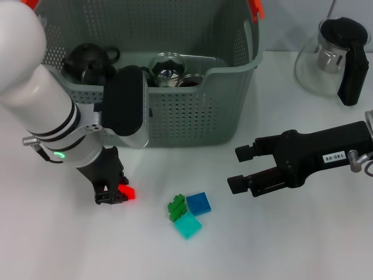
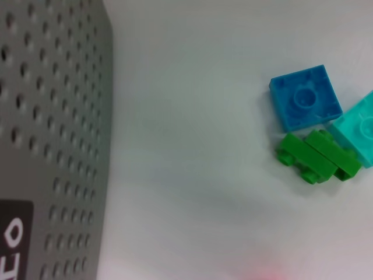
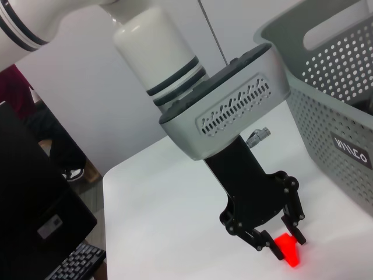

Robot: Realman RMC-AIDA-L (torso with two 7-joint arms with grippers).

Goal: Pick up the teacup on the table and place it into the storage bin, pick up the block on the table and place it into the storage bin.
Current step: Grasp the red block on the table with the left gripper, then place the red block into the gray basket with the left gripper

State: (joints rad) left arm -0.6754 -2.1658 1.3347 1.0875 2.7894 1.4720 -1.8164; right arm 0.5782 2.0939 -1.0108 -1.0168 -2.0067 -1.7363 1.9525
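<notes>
Left gripper (image 1: 115, 194) down at table level, in front of the storage bin (image 1: 192, 116), near its left front corner. Fingers pinched in on a red block (image 1: 126, 191); the right wrist view shows the same: both fingertips (image 3: 263, 240) closed against the block (image 3: 289, 251), which sits at or just on the white table (image 1: 280, 245). Whether it is lifted clear of the surface, cannot tell.

Step in hand, by my reading: the block pick, grasp made or just being made. The teacup part looks done: a glass cup (image 1: 168, 67) sits inside the bin next to dark ware (image 1: 90, 58), though which piece is the teacup I cannot say for sure.

Next move calls for a straight lift high enough to clear the bin's front wall, a carry over the rim, then release inside. The grip is on the block's edge, so slip is a risk.

Right gripper (image 1: 245, 169) hovers off to the right, jaws apart, holding nothing, well apart from the blocks.

4 more blocks lie in a cluster between the grippers: blue (image 1: 199, 203), teal (image 1: 187, 224), two green (image 1: 176, 206), touching one another.

Glass teapot (image 1: 335, 58) at far right, near the frame edge.

Hidden: the left wrist view shows none of its own fingers, only a red blur at the frame edge. The bin's label (image 2: 11, 242) is cropped. The left arm covers part of the bin front.
</notes>
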